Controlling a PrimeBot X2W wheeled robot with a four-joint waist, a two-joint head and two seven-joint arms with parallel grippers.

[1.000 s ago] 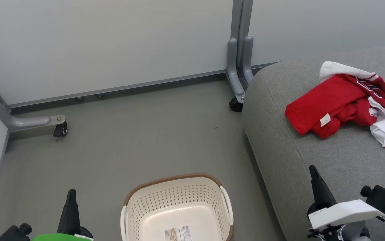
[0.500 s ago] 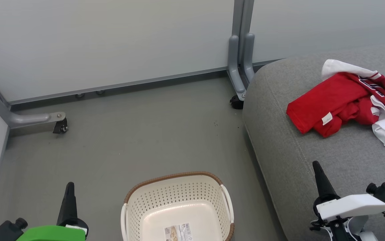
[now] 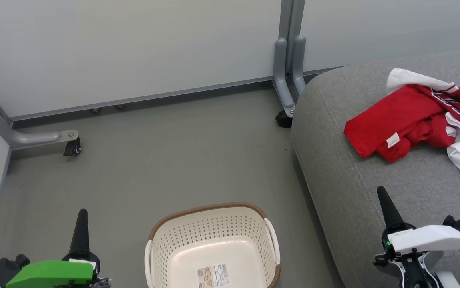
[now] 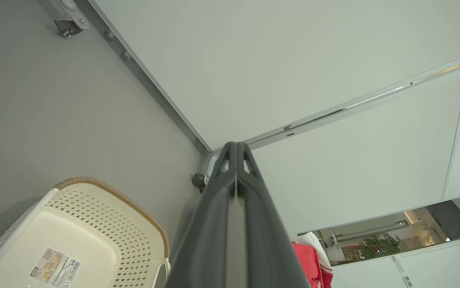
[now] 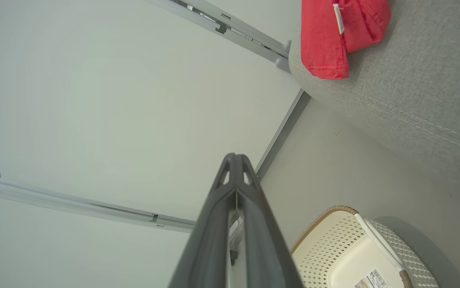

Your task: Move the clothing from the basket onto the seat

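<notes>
Clothing: the red-and-white clothing lay crumpled on the far right part of the seat, well apart from the basket.
Basket: it stood on the floor just left of the seat, with only the sticker showing on its base.
Left gripper: the left gripper hung at the near left over the floor, fingers pressed together on nothing.
Right gripper: the right gripper sat at the near right above the seat's near edge, fingers together and empty, well short of the clothing.
Change: over the last second the head camera had shifted slightly. Both grippers had come a little further into view, their closure unchanged, while clothing and basket kept their places.
Meaning: I judged the move finished, with the arms settling toward rest and nothing left to carry.
</notes>
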